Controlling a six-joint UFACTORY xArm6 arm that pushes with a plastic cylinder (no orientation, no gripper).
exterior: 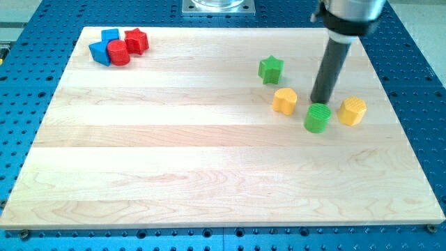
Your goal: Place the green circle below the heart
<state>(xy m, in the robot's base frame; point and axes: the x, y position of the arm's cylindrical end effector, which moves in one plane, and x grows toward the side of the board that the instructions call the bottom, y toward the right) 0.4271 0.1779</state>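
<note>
The green circle (318, 118) stands on the wooden board at the view's right. The yellow heart (284, 100) lies just to its upper left, a small gap between them. My tip (320, 102) is right behind the green circle, at its top edge, touching or nearly touching it. The rod rises from there toward the view's top.
A yellow hexagon-like block (352, 111) sits just right of the green circle. A green star (270, 69) lies above the heart. At the top left corner a cluster holds two blue blocks (104, 46), a red cylinder (118, 53) and a red star (136, 40).
</note>
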